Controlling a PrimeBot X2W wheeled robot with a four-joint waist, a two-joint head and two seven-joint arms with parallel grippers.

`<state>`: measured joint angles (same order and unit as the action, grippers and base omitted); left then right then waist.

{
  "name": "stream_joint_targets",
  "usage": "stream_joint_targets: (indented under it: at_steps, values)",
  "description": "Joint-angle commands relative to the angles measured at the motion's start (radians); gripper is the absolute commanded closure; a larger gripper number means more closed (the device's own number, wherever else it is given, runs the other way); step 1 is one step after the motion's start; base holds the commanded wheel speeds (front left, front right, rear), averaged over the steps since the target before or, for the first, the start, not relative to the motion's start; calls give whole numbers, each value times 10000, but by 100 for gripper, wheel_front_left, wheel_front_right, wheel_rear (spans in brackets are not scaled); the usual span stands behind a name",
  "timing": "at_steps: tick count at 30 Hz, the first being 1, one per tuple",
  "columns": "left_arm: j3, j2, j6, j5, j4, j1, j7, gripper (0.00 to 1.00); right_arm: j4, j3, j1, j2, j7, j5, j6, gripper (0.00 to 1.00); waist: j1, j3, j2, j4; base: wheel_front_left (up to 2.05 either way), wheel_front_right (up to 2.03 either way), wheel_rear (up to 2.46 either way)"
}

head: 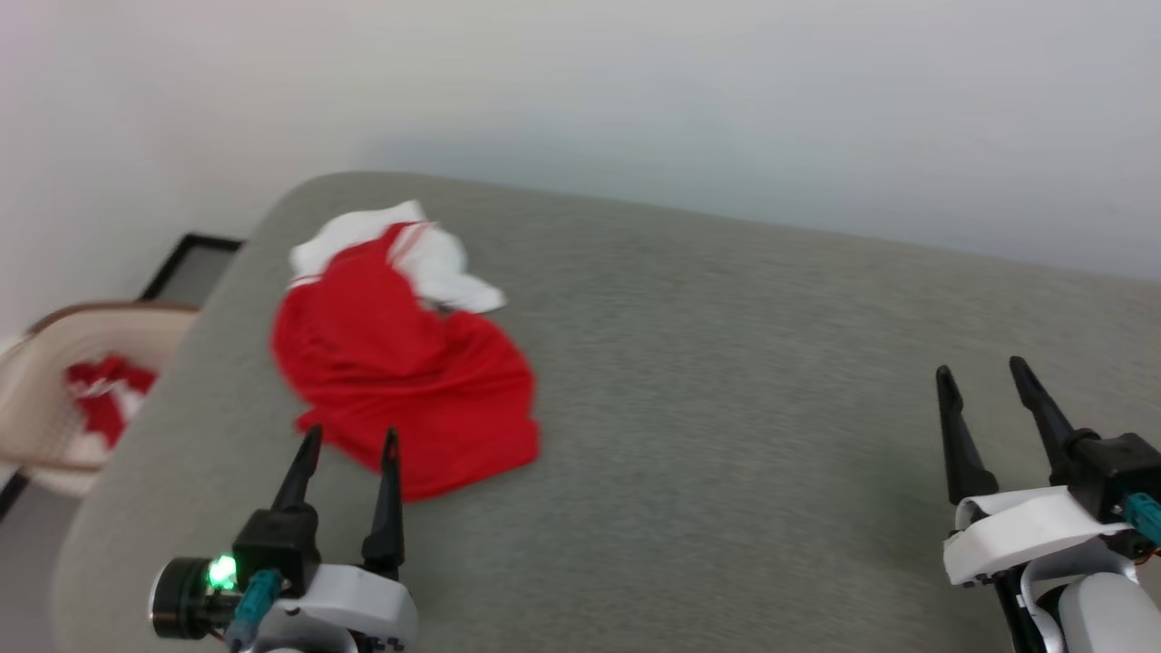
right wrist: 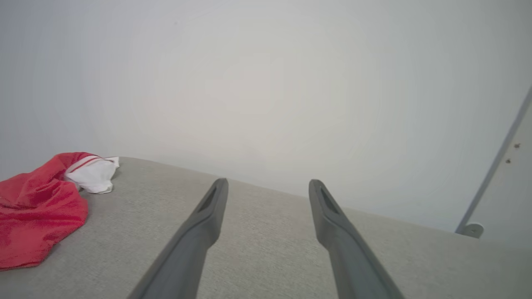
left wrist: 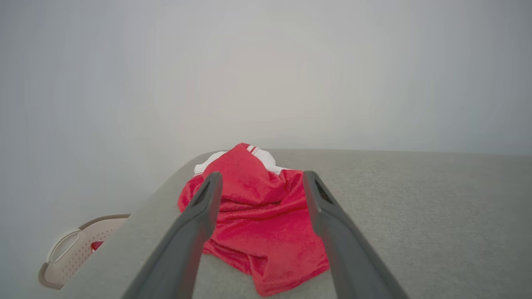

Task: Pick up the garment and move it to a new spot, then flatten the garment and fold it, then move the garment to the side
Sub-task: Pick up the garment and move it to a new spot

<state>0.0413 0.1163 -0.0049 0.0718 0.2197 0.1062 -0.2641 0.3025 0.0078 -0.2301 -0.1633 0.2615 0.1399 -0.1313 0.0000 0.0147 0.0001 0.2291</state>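
The garment, bright red with white sleeves, lies crumpled on the far left part of the grey table. It also appears in the left wrist view as a red heap between and beyond the fingers, and at the left edge of the right wrist view. My left gripper stands open just short of the garment's near hem, holding nothing. My right gripper stands open at the far right over bare cloth, far from the garment. Its fingers point toward the wall.
A beige basket with red-and-white cloth in it stands on the floor left of the table, also seen in the left wrist view. A pale wall rises behind the table. A door edge shows at the right.
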Motion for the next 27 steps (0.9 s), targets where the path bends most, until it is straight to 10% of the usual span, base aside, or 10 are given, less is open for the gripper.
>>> stream_joint_targets:
  at_steps: [1, 8, 27]
  values:
    - [-45, -18, 36, -32, 46, -28, -4, 0, -2, 53, 63, 3, 47, -9, 12, 0, 0, 1, -1, 1279, 0, 0, 0]
    - [-326, -247, 143, 37, -44, -296, -4, 0, 9, 459, -32, 44, 33, -8, 12, 0, 0, 93, -1, 2836, 0, 0, 0]
    - [-1362, -648, 813, 729, -1829, -1773, -4, 0, 837, 3288, -1742, -227, 29, 900, 12, 0, 0, 579, -1, 3176, 0, 0, 0]
